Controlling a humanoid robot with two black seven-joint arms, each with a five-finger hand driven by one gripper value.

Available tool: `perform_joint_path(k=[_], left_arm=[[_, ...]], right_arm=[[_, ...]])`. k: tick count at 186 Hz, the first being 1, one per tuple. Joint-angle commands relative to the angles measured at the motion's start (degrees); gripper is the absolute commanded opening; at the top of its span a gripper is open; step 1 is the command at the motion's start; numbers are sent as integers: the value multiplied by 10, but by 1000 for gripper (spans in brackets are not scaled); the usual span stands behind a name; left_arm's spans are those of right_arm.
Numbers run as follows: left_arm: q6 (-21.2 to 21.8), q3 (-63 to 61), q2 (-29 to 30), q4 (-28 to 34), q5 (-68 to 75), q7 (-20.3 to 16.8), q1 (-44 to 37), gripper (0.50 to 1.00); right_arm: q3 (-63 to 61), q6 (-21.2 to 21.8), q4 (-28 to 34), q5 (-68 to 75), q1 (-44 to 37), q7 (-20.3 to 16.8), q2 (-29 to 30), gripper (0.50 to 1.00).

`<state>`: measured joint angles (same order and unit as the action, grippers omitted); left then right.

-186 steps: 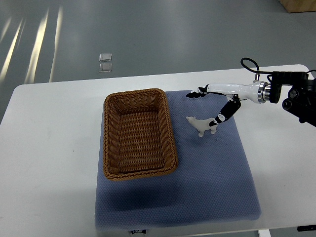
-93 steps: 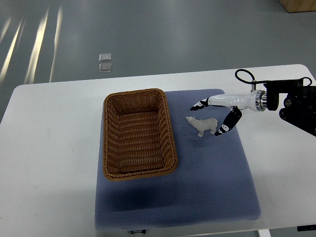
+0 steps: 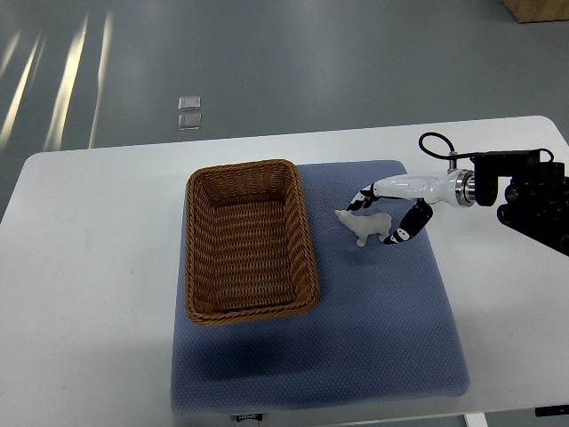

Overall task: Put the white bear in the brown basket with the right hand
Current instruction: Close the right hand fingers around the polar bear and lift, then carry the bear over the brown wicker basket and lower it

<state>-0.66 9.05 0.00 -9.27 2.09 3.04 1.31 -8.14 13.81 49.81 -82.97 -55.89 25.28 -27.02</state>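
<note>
The white bear (image 3: pixel 364 228) stands on the blue mat (image 3: pixel 382 338), just right of the brown wicker basket (image 3: pixel 307 233). My right hand (image 3: pixel 378 219) reaches in from the right edge and sits low over the bear. One fingertip (image 3: pixel 357 202) is behind the bear's head and another (image 3: pixel 396 237) is by its rear end. The fingers are spread around the bear and are not closed on it. The bear rests on the mat. The basket is empty. The left arm is out of view.
The mat lies on a white table (image 3: pixel 89 267); the basket sits on the mat's left part. The dark right forearm and its cable (image 3: pixel 524 191) hover over the table's right edge. Grey floor lies beyond the far edge.
The right hand has come down and leftward; its fingers have narrowed from wide apart to straddling the bear closely. The bear and the basket have stayed in place.
</note>
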Motion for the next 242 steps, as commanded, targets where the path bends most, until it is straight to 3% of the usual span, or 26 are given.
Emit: perform_joint_path(k=[1,42,73,121,140,215,242], left_arm=[[0,0,0,0,-1,-1,0,1000],[0,0,0,0,-1,-1,0,1000],[0,0,0,0,-1,-1,0,1000],[0,0,0,0,-1,0,2,1000],[0,0,0,0,0,0,2,1000],[0,1,0,0,-1,-1,2,1000],[0,1,0,-2,0,-1,2,1000]], right_arm=[[4,-1,-1,-7,-1,-1,2,807],[5,-10,-3,-10,-1,-9,5,805],[6,-19,-5,-18,1,-11,7,756],[6,-34,-9,-19,-1,-13,7,633],[6,-35,-9,-20,-1,-17,8,500],[1,-88,-9,-18,-1,-15,7,500],[-1,-95,-7,-12,-44,-13,9,500]])
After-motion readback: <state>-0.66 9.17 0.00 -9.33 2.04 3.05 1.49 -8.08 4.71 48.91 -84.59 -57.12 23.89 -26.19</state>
